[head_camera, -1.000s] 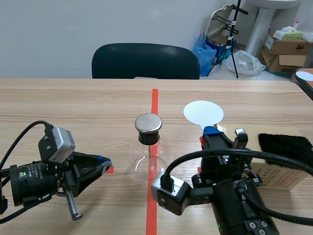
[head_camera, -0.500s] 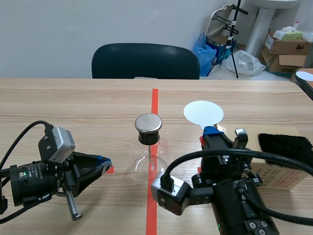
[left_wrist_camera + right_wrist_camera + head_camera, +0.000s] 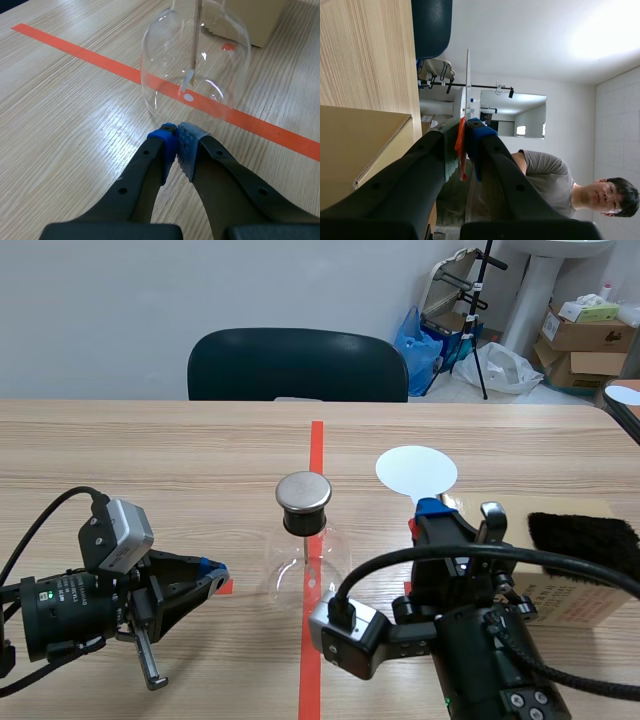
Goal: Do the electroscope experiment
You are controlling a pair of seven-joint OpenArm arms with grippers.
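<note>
Scene view: the electroscope (image 3: 303, 530), a clear glass flask with 1 round metal cap, stood mid-table on the red tape (image 3: 316, 440), just right of the left gripper (image 3: 213, 576). Left wrist view: jaws together, electroscope just ahead of them, thin rod (image 3: 194, 45) hanging inside. Right wrist view: the right gripper (image 3: 462, 130) was clamped on the white disc paddle (image 3: 468, 85).

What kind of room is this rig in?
Probably a lab or workroom doubling as storage: a glass flask on a wooden table, a chair behind it, cardboard boxes piled in the far corner.
</note>
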